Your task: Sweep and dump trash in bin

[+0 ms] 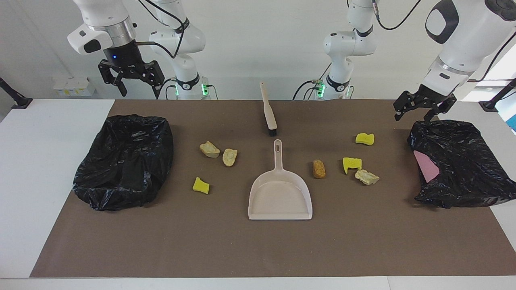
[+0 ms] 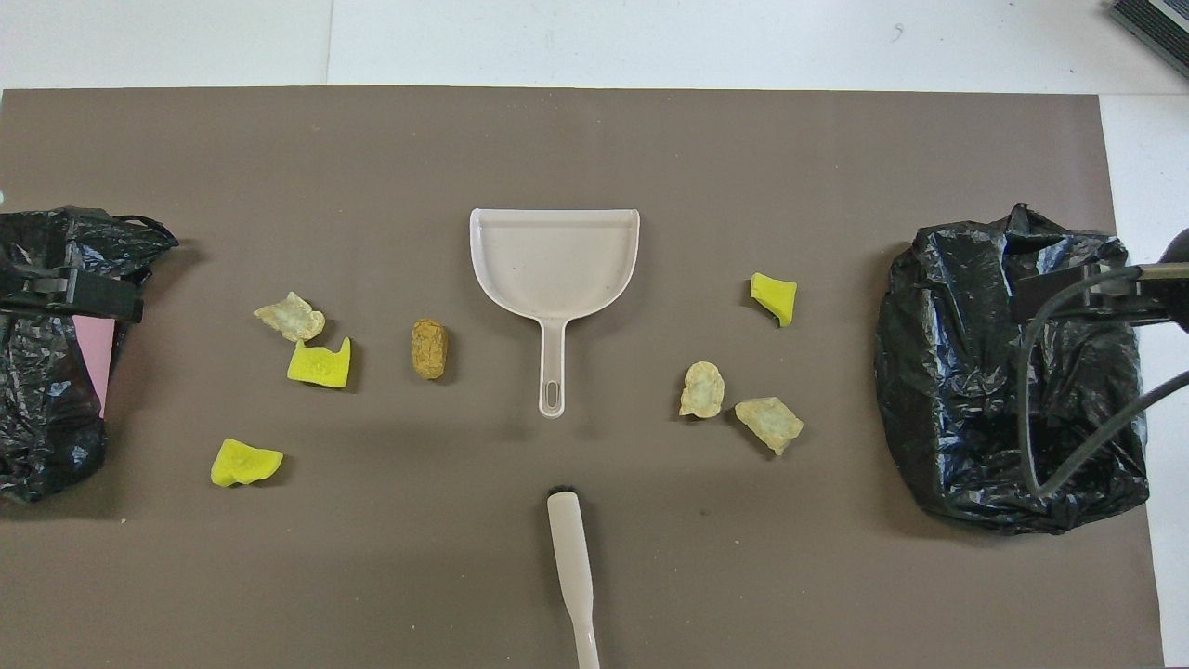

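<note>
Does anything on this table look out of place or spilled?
Yes: seven scraps lie loose on the brown mat around the empty dustpan, three toward one black bin bag, four toward the other, where something pink shows.

high facing view, steep overhead, shared mat (image 1: 363,241)

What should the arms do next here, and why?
Probably bring the left gripper, open and raised near the bin at its end, down to the brush handle. Both grippers are empty, the left gripper open above its bin, and all seven scraps, like the brown lump, lie outside the dustpan.
</note>
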